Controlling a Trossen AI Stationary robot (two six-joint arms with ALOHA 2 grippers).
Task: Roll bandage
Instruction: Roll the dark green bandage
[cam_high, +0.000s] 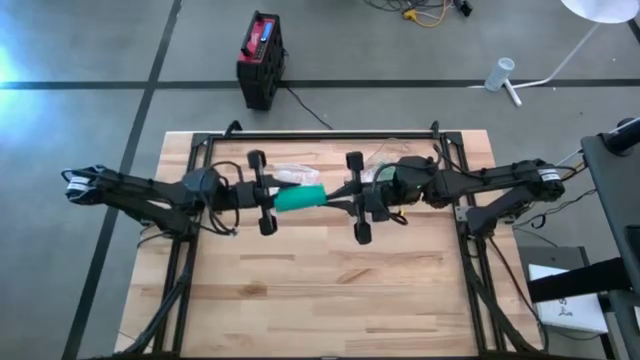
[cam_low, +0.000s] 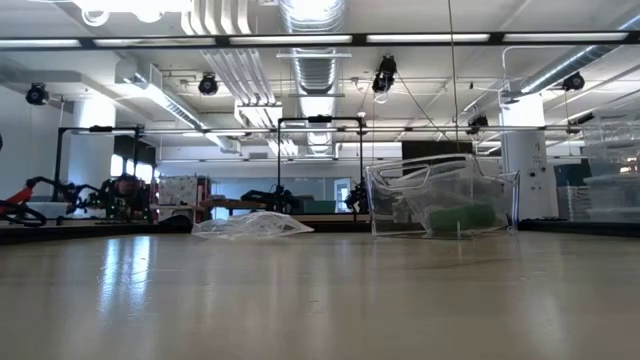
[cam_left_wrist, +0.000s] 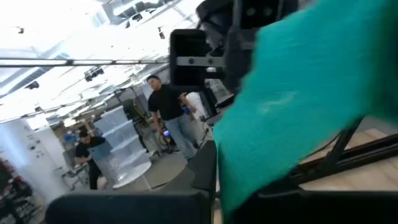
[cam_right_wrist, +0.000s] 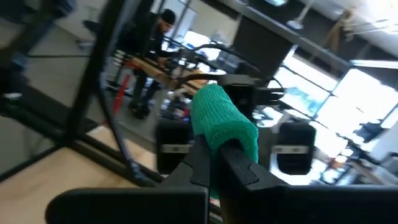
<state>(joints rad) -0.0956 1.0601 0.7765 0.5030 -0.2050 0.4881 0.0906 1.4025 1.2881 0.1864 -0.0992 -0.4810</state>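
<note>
Green and crepe-like, the bandage (cam_high: 298, 198) hangs in the air between our two grippers, over the middle of the table (cam_high: 320, 290) toward its far edge, with nothing under it but wood. Starting at the left, our left gripper (cam_high: 268, 203) has its fingers closed on the bandage's left end; from its own wrist we see the green cloth filling much of the right side of the view. Behind the bandage, near the far edge, lies a crumpled clear wrapper (cam_high: 295, 174). On the right, our right gripper (cam_right_wrist: 217, 149) is pinched shut on the other end, where the cloth is already wound into a short, textured roll. We judge the bandage light, soft and stretchy, likely to sag or unwind if slackened. We would hold it by the rolled end and keep the loose end taut.
</note>
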